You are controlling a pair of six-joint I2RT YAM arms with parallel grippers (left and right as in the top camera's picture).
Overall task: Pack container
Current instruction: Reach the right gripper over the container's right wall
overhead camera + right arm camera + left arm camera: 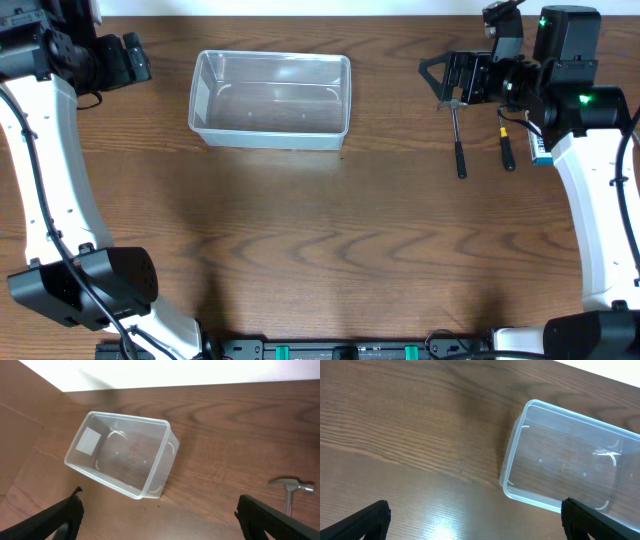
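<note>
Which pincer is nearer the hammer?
Right. The right pincer hangs open over the head of the hammer; the left pincer is far off, past the container.

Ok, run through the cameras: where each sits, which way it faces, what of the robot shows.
Overhead: fixed above the table, looking down at the container and hammer; left arm and right arm show at the sides.
Left wrist: on the left arm, looking down at the container; left jaws, open, at the bottom corners.
Right wrist: on the right arm, facing the container and hammer; right jaws, open, at the bottom corners.
Shared: all three see the container; overhead and right wrist share the hammer.
</note>
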